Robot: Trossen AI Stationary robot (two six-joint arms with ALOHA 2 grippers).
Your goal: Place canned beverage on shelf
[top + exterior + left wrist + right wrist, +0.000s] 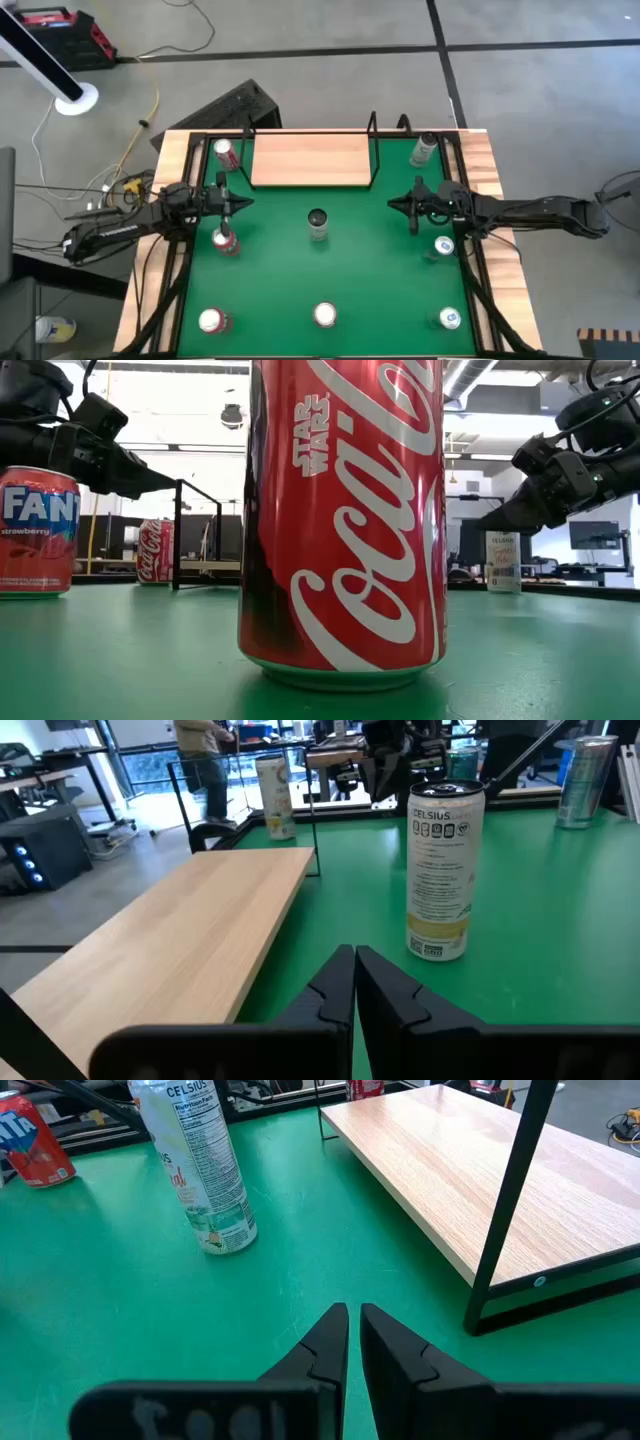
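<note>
A red Coca-Cola can (343,520) fills the low view, its white script running up the side with "STAR WARS" printed near the top; in the high view it is the can (325,315) at the near edge of the green tabletop (370,270), well away from the shelf. To one side stands a Fanta can (37,532) marked "strawberry", and farther back another red Coca-Cola can (155,550). The centre can (317,225) reads "CELSIUS" in both wrist views — a tall slim white can (444,870) with a block of small print, too fine to read, and a yellow band low down; from the other side its label (196,1165) shows "Nutrition Facts". It stands upright on the felt just in front of the shelf (310,160), apart from it. The shelf is a flat pale-wood board framed by thin black rails with upright posts at its corners, lying at the far side of the table, its top bare (190,920). More cans sit beside the shelf's ends and along the near edge, their labels unreadable from above. The left gripper (243,207) hovers off the shelf's front-left corner, its fingers (335,985) drawn together with only a slit between them, gripping nothing. The right gripper (397,206) hangs off the front-right corner — fingers (325,1340) likewise nearly closed and empty.
</note>
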